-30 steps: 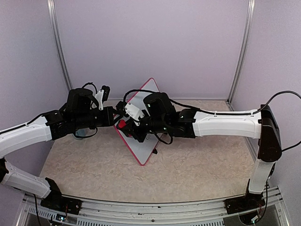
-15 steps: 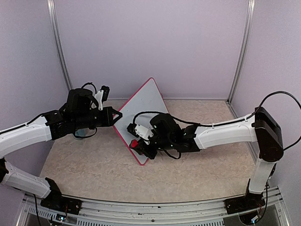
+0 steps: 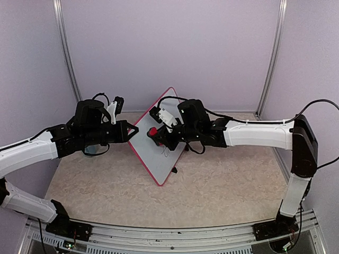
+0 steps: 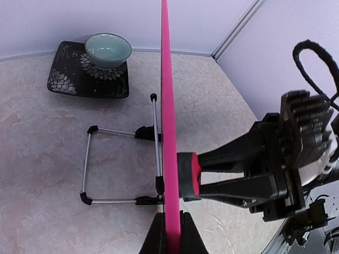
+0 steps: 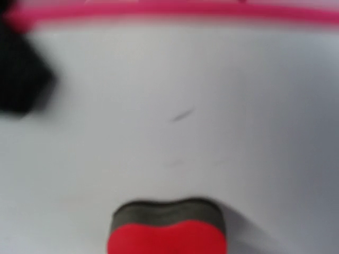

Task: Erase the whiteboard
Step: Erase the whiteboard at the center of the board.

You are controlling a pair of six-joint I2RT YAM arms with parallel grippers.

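Note:
The whiteboard (image 3: 159,161), white with a pink frame, stands tilted on one corner at mid-table, with some dark handwriting (image 3: 164,152) near its middle. My left gripper (image 3: 132,130) is shut on its left edge; in the left wrist view the jaws (image 4: 170,239) clamp the pink frame (image 4: 168,106) seen edge-on. My right gripper (image 3: 154,132) is shut on a small red eraser (image 3: 152,130), whose dark felt side presses against the board face (image 4: 188,174). In the blurred right wrist view the eraser (image 5: 167,233) lies on the white surface (image 5: 212,69) below a faint dark mark (image 5: 181,115).
A wire stand (image 4: 121,165) lies on the table behind the board. Farther back, a pale green bowl (image 4: 108,48) sits on a black patterned tray (image 4: 69,82). Metal posts (image 3: 271,58) and walls close in the back and both sides.
The right gripper swept the eraser down toward the board's lower corner, then back up to the upper left part. The left gripper and the board stayed put.

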